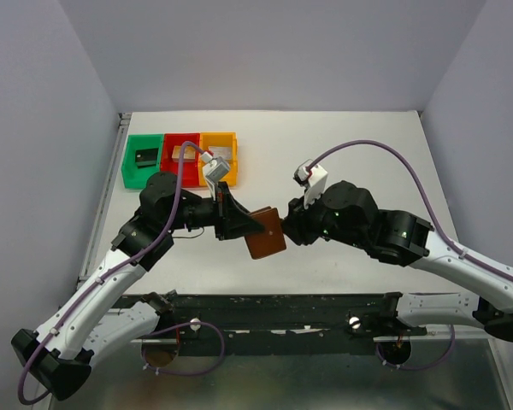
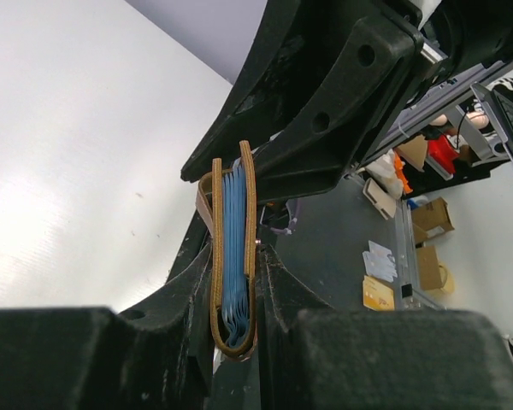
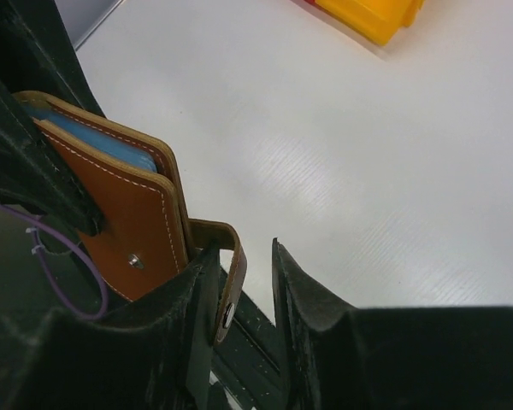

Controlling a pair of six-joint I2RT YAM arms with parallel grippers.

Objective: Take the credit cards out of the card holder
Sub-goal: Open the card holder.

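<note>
The brown wallet [image 1: 265,232] hangs above the middle of the white table [image 1: 368,145], grey walls [image 1: 282,51] around, coloured bins [image 1: 167,139] at the far left. The left gripper [image 1: 251,224] clamps its folded end. The right gripper [image 3: 248,256] has its jaws apart around the snap tab [image 3: 232,266]. The left arm [image 1: 111,273] and right arm [image 1: 462,265] reach inward.

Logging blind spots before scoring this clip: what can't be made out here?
Number of credit cards: left wrist view shows only blue edges inside the card holder; leather sides hide the rest.
What the red bin holds: top view, left arm partly covers it.
Most of the orange bin: right wrist view, cut by the top edge.
</note>
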